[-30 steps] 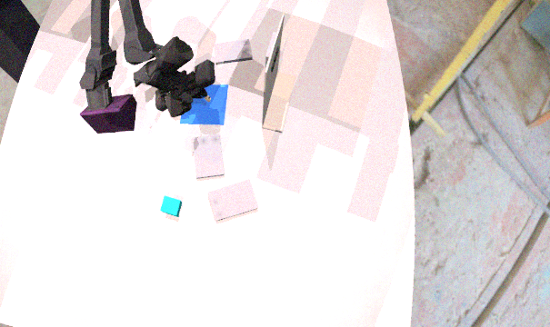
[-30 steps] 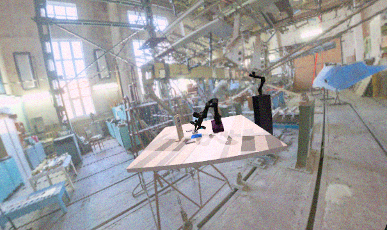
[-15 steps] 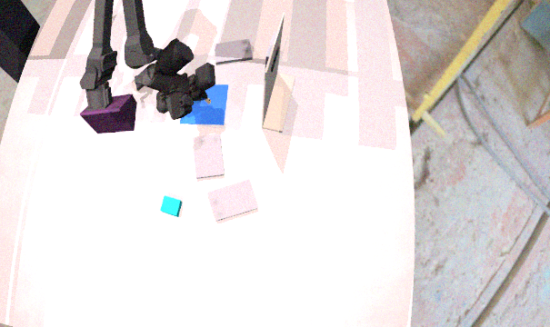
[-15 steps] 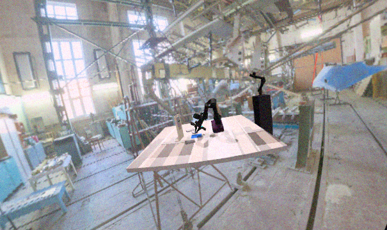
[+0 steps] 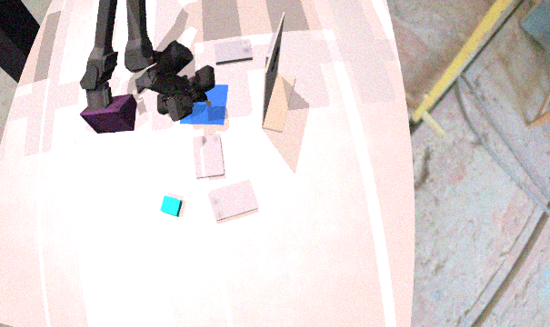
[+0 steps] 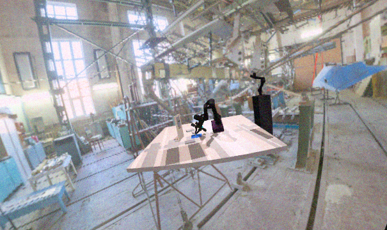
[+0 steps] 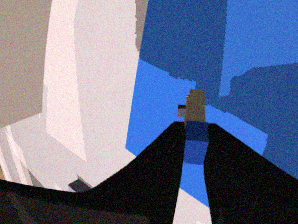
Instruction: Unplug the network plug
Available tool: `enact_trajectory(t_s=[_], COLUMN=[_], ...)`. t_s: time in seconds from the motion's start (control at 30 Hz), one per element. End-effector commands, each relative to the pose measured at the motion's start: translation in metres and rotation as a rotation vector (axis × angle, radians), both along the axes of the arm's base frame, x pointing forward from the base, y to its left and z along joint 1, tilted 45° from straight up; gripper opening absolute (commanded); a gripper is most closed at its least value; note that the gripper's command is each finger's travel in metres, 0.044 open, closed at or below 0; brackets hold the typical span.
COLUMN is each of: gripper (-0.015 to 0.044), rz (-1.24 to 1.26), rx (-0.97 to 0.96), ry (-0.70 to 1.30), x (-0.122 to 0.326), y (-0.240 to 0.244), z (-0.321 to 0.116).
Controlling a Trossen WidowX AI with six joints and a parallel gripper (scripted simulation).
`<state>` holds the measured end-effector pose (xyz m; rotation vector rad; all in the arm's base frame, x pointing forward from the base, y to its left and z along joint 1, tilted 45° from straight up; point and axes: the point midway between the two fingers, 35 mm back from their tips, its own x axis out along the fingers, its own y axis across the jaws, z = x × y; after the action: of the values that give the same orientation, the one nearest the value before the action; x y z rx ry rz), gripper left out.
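Your gripper (image 7: 193,124) is pinching the plug (image 7: 194,104), a small tan piece showing just past the dark fingertips in the wrist view. The plug hangs over the blue square (image 5: 211,106) (whether it touches the table (image 5: 302,236) you cannot tell). The panel (image 5: 273,74) stands upright to the right of the square, well apart from the plug. The arm's purple base (image 5: 111,113) sits left of the square.
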<state>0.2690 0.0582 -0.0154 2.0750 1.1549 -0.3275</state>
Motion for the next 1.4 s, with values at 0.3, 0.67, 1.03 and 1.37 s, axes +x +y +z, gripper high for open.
enact_trajectory(t_s=[0.3, 0.67, 1.03, 1.37], gripper=[0.0000, 0.0053, 0.0156, 0.0156], rz=[-0.003, -0.001, -0.001, -0.001], rx=[0.001, 0.002, 0.001, -0.001], ry=[0.004, 0.001, 0.001, 0.003], x=[-0.0010, -0.0009, -0.0014, -0.0054], y=[0.0054, 0.0050, 0.0041, -0.0018], z=[-0.0041, -0.0032, -0.0026, 0.0015])
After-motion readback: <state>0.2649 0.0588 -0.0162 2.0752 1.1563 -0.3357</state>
